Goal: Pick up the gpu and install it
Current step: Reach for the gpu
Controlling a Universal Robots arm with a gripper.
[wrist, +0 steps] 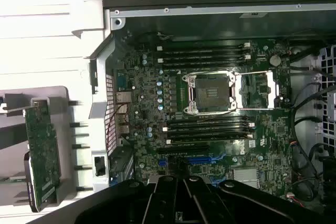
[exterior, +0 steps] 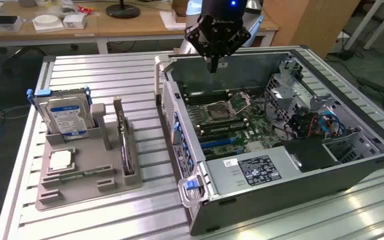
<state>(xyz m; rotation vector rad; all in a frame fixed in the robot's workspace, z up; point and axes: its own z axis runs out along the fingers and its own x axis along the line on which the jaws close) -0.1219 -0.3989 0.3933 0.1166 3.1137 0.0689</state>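
Gripper [wrist: 176, 183] above open case [exterior: 282, 194], gpu [exterior: 124, 145] edge-up in holder [exterior: 78, 186], hard drive [exterior: 65, 117] alongside

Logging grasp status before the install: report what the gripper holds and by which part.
Nothing is held. The gripper hangs shut and empty over the open computer case; the gpu stands on edge in the grey holder beside the case.
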